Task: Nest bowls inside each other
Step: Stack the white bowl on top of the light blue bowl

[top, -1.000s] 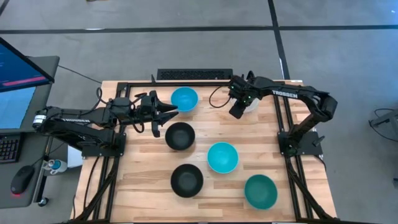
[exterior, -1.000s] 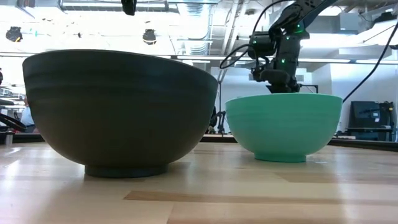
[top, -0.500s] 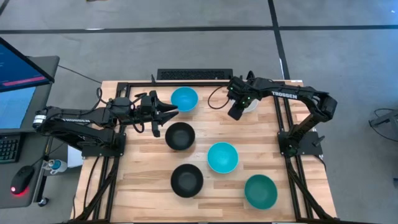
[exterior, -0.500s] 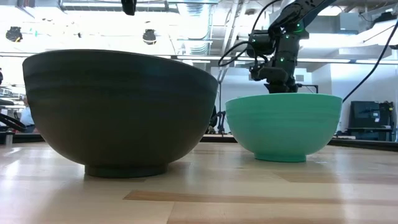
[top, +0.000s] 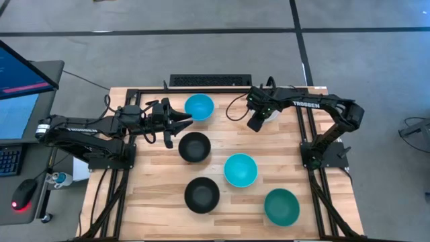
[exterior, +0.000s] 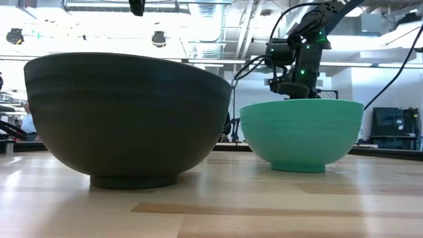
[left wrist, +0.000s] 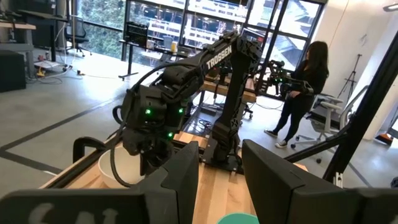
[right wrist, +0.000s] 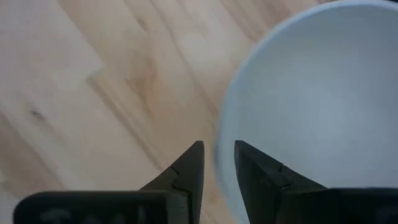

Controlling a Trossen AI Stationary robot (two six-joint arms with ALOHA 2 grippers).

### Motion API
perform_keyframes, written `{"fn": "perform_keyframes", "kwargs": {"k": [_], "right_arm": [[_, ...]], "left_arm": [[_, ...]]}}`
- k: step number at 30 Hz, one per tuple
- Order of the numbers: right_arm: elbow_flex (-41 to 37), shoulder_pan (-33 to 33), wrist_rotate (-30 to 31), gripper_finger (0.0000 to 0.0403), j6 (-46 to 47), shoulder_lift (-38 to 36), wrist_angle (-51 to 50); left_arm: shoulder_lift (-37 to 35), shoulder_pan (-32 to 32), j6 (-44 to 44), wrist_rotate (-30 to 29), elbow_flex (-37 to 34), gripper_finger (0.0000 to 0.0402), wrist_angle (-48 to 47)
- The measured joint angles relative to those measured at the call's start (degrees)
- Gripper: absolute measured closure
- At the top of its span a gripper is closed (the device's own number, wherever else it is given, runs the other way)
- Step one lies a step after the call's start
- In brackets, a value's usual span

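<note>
Six bowls sit upright on the wooden table. A light blue bowl (top: pixel 199 106) stands at the far side and the white bowl (right wrist: pixel 311 93) to its right, mostly hidden under my right arm in the high view. Nearer are two black bowls (top: pixel 194 146) (top: pixel 201 194), a second light blue one (top: pixel 240 169) and the teal one (top: pixel 281 206). My right gripper (right wrist: pixel 217 163) points down, open, with one finger outside and one inside the white bowl's left rim (right wrist: pixel 219 134). My left gripper (top: pixel 185 121) hovers open, just left of the far blue bowl.
A black frame (top: pixel 208 81) runs along the table's far edge, and a monitor (top: pixel 20 74) stands off the table's left. In the left wrist view a person (left wrist: pixel 305 87) stands in the room beyond. Bare wood (top: pixel 154 181) lies at the near left.
My right gripper has come down a little over the white bowl's rim. The bowls and my left arm have kept still.
</note>
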Motion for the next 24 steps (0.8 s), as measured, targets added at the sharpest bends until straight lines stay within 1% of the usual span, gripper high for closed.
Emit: {"fn": "perform_keyframes", "kwargs": {"k": [9,13,18,19,24], "right_arm": [[0.0,-0.4,0.2,0.0296,-0.3,0.0,0.5],[0.0,-1.0,0.1,0.0324,-0.1,0.0,0.4],[0.0,-1.1,-1.0,0.0386,0.0,0.0,0.7],[0.0,-1.1,-1.6,0.0392,0.0,0.0,0.8],[0.0,-0.8,-5.6,0.0395,0.5,0.0,2.5]], "left_arm": [[0.0,0.0,0.0,0.0,0.0,0.0287,0.0],[0.0,0.0,0.0,0.0,0.0,0.0287,0.0],[0.0,0.0,0.0,0.0,0.0,0.0287,0.0],[0.0,0.0,0.0,0.0,0.0,0.0287,0.0],[0.0,0.0,0.0,0.0,0.0,0.0287,0.0]]}}
